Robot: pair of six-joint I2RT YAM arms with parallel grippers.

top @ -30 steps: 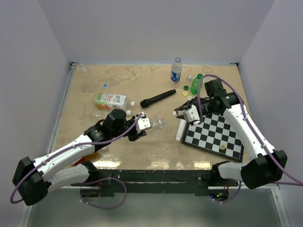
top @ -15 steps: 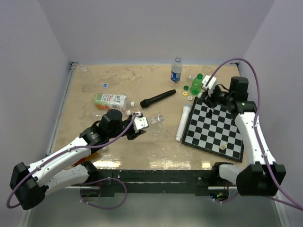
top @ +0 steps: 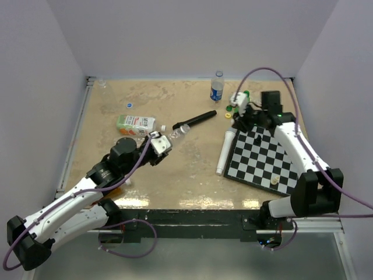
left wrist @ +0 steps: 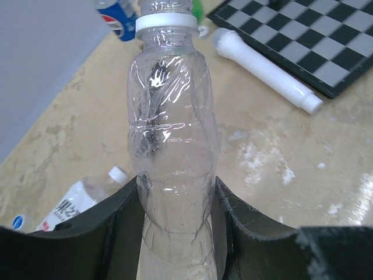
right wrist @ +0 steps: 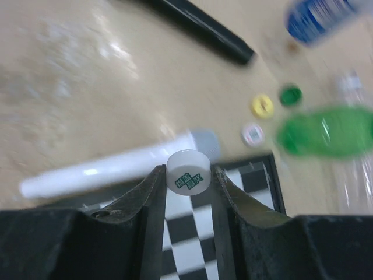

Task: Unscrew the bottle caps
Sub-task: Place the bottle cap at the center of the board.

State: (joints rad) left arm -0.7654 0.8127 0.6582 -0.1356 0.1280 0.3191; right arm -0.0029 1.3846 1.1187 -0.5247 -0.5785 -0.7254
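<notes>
The left gripper [left wrist: 175,195] is clenched on the lower body of a clear bottle [left wrist: 171,122], with one finger pressing each side. The bottle is held left of centre over the tabletop [top: 192,169]. Its neck points far-right, near the left end of the microphone [top: 197,120]. A white ring [left wrist: 166,23] circles the neck, and the threads above it show bare.

The right gripper [right wrist: 187,178] grasps a white cap [right wrist: 187,171] with green print, pinched between its two fingers. It hangs near the far-left corner of the chessboard [top: 265,160], by the far end of the tube [top: 224,153]. Just beyond lie three loose caps: a yellow cap [right wrist: 262,106], a green cap [right wrist: 289,95] and a pale cap [right wrist: 253,135], all beside a blurred green bottle [right wrist: 326,134].

A blue-labelled bottle [top: 217,88] stands upright at the far edge. On the left a labelled bottle [top: 135,123] lies on its side, with a blue cap [top: 129,105] just beyond it.
</notes>
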